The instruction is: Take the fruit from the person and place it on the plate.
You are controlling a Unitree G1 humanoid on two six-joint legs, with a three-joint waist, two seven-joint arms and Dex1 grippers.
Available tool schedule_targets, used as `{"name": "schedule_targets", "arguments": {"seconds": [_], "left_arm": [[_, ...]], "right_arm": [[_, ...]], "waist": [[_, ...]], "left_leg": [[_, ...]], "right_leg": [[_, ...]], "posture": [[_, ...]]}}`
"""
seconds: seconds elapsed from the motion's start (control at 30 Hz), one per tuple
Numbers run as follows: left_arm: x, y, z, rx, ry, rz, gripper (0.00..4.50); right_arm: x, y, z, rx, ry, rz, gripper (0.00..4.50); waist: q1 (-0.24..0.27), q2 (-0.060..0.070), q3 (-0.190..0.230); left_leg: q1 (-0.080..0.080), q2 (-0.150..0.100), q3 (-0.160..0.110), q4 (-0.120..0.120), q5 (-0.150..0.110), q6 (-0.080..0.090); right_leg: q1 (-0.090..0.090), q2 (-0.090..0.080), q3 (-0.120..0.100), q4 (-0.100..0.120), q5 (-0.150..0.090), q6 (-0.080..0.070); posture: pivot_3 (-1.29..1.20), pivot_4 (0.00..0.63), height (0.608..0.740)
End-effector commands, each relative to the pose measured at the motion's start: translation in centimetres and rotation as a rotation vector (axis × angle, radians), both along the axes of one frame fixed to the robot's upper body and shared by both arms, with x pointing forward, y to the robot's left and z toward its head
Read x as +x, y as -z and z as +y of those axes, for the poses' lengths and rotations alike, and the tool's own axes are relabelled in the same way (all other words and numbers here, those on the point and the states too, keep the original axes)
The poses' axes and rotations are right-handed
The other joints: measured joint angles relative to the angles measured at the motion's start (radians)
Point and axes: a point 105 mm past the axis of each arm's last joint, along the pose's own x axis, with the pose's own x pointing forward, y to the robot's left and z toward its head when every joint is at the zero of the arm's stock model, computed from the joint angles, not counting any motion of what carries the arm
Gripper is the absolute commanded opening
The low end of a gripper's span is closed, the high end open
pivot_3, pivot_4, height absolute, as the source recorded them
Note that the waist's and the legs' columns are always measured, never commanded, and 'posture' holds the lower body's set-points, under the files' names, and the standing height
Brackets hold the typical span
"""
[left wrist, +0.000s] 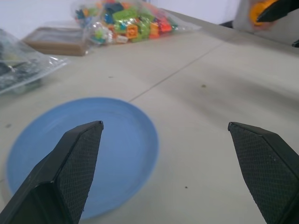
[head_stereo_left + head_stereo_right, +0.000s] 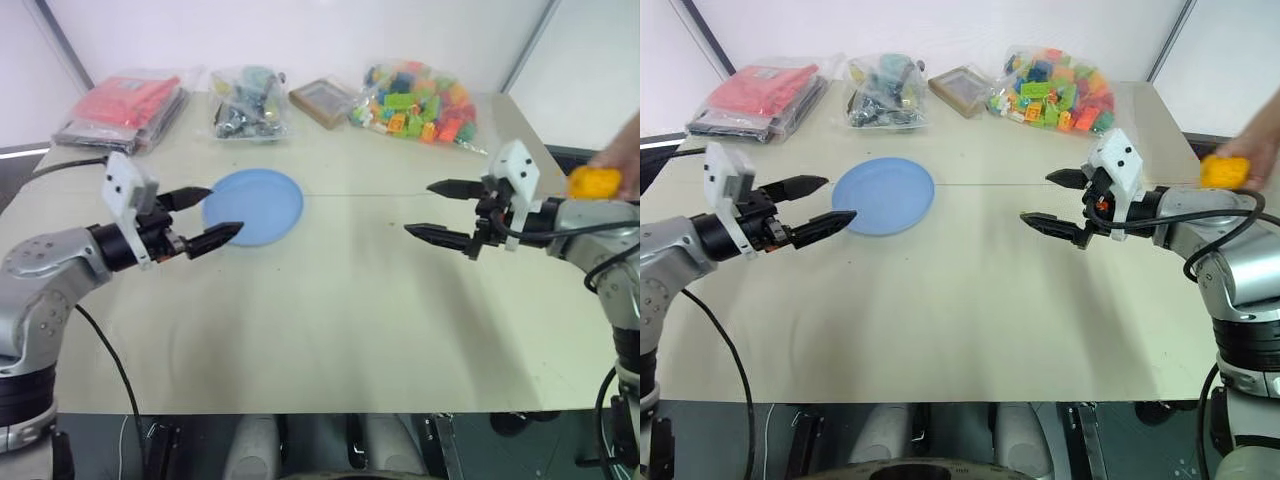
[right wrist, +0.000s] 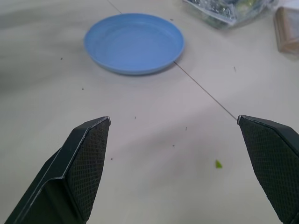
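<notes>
While both grippers hover above the table (image 2: 330, 330) with fingers spread wide and nothing between them, the plate (image 2: 254, 206) lies bare on the tabletop. Relative to the plate, the left gripper (image 2: 205, 220) is just beside its left rim, its fingers reaching over the edge. The right gripper (image 2: 440, 212) is well apart from the plate on the opposite side, pointing back toward it. Farther out beyond that gripper, the fruit (image 2: 594, 183) sits in the person's hand (image 2: 622, 158) at the table's right edge. Behind the plate lie a bag of coloured blocks (image 2: 418, 101), a bag of dark parts (image 2: 247, 102) and a red packet (image 2: 125, 108).
</notes>
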Motion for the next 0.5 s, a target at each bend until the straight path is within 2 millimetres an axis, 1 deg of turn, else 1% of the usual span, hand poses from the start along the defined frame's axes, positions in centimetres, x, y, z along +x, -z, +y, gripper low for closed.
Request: {"name": "schedule_targets", "arguments": {"seconds": [0.03,0.2,0.33,0.5], "left_arm": [[-0.6,-1.0,0.3,0.015,-0.002,-0.052,4.5],[-0.6,-0.7,0.6,0.002,-0.031,-0.037,4.5],[-0.6,-1.0,0.6,0.001,-0.032,-0.054,4.5],[-0.5,-1.0,0.6,0.002,-0.035,-0.064,4.5]], "right_arm": [[0.0,-1.1,0.1,-0.009,-0.005,-0.05,4.45],[-0.4,-1.0,0.2,-0.006,-0.012,-0.035,4.45],[-0.4,-0.9,-0.7,-0.015,0.01,-0.032,4.45],[-0.5,-0.8,-1.1,-0.019,0.02,-0.026,4.45]], "waist": [[0.0,0.0,0.0],[0.001,0.0,0.0],[0.0,0.0,0.0],[0.0,0.0,0.0]], "left_leg": [[0.0,0.0,0.0,0.0,0.0,0.0],[0.0,0.0,0.0,0.0,0.0,0.0],[0.0,0.0,0.0,0.0,0.0,0.0],[0.0,0.0,0.0,0.0,0.0,0.0]], "right_leg": [[0.0,0.0,0.0,0.0,0.0,0.0],[0.0,0.0,0.0,0.0,0.0,0.0],[0.0,0.0,0.0,0.0,0.0,0.0],[0.0,0.0,0.0,0.0,0.0,0.0]], "posture": [[0.0,0.15,0.731],[0.0,0.15,0.731],[0.0,0.15,0.731],[0.0,0.15,0.731]]}}
